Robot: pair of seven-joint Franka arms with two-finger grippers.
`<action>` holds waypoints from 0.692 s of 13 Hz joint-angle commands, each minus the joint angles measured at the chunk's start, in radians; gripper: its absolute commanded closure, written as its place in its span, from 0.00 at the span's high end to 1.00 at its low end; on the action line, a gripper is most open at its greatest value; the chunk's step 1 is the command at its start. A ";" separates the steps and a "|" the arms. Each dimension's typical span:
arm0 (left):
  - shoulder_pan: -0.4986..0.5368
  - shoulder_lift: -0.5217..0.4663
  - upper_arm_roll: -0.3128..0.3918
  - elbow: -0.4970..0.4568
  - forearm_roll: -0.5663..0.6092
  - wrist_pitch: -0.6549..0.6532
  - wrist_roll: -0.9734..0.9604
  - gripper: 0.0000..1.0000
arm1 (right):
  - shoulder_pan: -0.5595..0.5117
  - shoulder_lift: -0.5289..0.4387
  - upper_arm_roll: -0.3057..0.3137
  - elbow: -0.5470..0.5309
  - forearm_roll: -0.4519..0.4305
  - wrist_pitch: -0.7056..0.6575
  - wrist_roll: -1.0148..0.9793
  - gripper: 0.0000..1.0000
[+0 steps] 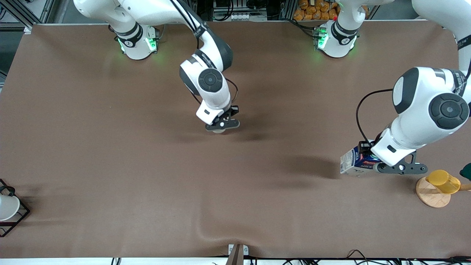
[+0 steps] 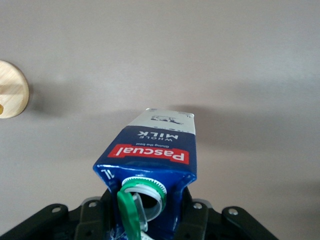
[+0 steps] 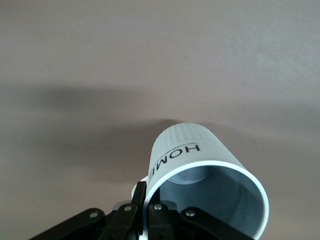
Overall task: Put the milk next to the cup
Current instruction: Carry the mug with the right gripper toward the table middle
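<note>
The milk, a dark-blue carton with a red band and white panel, hangs tilted in my left gripper over the table at the left arm's end. In the left wrist view the gripper is shut on the carton's top, and the green cap is flipped open. My right gripper is over the middle of the table, and only a sliver of the cup shows under it. In the right wrist view the gripper is shut on the rim of the cream-white cup, one finger inside and one outside.
A yellow cup sits on a round wooden stand near the left gripper; the stand also shows in the left wrist view. A white cup in a black wire frame stands at the right arm's end. The brown table top is smooth at the front edge.
</note>
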 commanded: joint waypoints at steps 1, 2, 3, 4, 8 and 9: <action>0.008 -0.030 -0.033 -0.007 -0.023 -0.020 -0.003 0.36 | -0.004 0.093 -0.014 0.123 0.018 -0.018 0.028 0.00; 0.008 -0.037 -0.040 -0.007 -0.026 -0.021 -0.003 0.36 | -0.016 0.110 -0.014 0.140 0.035 -0.017 0.043 0.00; 0.008 -0.041 -0.050 -0.007 -0.026 -0.026 -0.003 0.36 | -0.020 0.127 -0.014 0.152 0.051 -0.017 0.078 0.00; 0.008 -0.046 -0.056 -0.007 -0.027 -0.030 -0.004 0.36 | -0.012 0.136 -0.014 0.157 0.052 -0.015 0.107 0.00; 0.011 -0.058 -0.061 -0.007 -0.027 -0.047 -0.023 0.35 | -0.004 0.159 -0.014 0.185 0.052 -0.015 0.132 0.00; 0.006 -0.060 -0.062 -0.007 -0.032 -0.050 -0.032 0.35 | -0.003 0.165 -0.014 0.194 0.052 -0.015 0.131 0.00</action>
